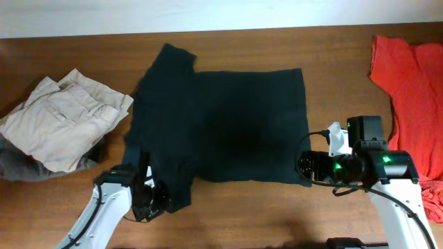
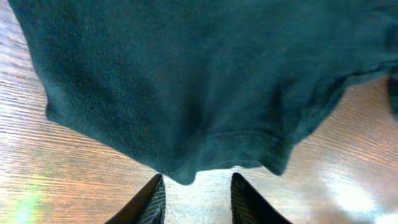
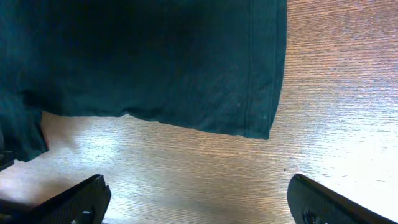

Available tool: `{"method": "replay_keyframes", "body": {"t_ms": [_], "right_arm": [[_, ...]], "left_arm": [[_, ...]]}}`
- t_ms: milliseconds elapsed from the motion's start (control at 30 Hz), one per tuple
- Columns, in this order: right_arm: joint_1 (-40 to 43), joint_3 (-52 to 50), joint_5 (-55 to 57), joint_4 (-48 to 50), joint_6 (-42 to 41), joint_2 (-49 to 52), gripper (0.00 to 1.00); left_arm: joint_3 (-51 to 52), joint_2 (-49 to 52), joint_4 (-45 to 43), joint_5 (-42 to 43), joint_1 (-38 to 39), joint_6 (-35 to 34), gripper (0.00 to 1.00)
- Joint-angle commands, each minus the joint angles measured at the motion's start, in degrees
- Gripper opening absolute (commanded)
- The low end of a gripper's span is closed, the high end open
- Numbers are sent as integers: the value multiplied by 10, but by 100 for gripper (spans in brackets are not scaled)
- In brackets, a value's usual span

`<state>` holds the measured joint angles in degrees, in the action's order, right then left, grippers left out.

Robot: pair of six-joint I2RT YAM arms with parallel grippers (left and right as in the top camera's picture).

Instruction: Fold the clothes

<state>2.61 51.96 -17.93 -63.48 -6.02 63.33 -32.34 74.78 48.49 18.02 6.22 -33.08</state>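
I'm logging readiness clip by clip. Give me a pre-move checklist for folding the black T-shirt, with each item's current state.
1. Black T-shirt lies spread flat on the table: ok.
2. Left gripper partly open at the near sleeve edge: ok.
3. Sleeve between the left fingers: not ok, the fabric lies just ahead of them.
4. Right gripper open wide, facing the hem corner: ok.
5. Red garment apart from the shirt: ok.
6. Beige trousers clear of the shirt: cannot tell, the edges are very close.
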Motion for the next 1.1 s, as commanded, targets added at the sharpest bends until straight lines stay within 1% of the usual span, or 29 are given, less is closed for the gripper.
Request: {"method": "replay_keyframes", "body": {"t_ms": [0, 133, 233, 400, 467, 533, 633, 733, 800, 933, 1067], "right_arm": [[-3, 7, 7, 0, -2, 2, 96], [-3, 7, 7, -1, -2, 2, 96], [-3, 7, 7, -1, -2, 2, 96], [-3, 7, 7, -1, -2, 2, 96], [-3, 7, 7, -1, -2, 2, 96], [-3, 7, 7, -1, -2, 2, 96], [-3, 7, 7, -2, -2, 2, 96], [-3, 7, 7, -3, -2, 2, 96], [-3, 7, 7, -2, -2, 2, 96], [-3, 7, 7, -2, -2, 2, 96], [-3, 7, 7, -2, -2, 2, 96]], "left_arm": [[10, 17, -5, 2, 2, -6, 29], [10, 37, -8, 2, 2, -6, 27], [10, 43, -12, 3, 2, -6, 16], [5, 43, -12, 2, 2, -5, 11], [-2, 43, -12, 3, 2, -5, 8], [-12, 43, -9, 14, 2, -2, 5], [-35, 43, -2, 55, 2, 10, 1], [-75, 43, 28, 64, 1, 12, 1], [-106, 43, 43, 61, 1, 32, 1], [-148, 43, 54, 25, 1, 34, 3], [-153, 44, 42, -16, 0, 34, 3]]}}
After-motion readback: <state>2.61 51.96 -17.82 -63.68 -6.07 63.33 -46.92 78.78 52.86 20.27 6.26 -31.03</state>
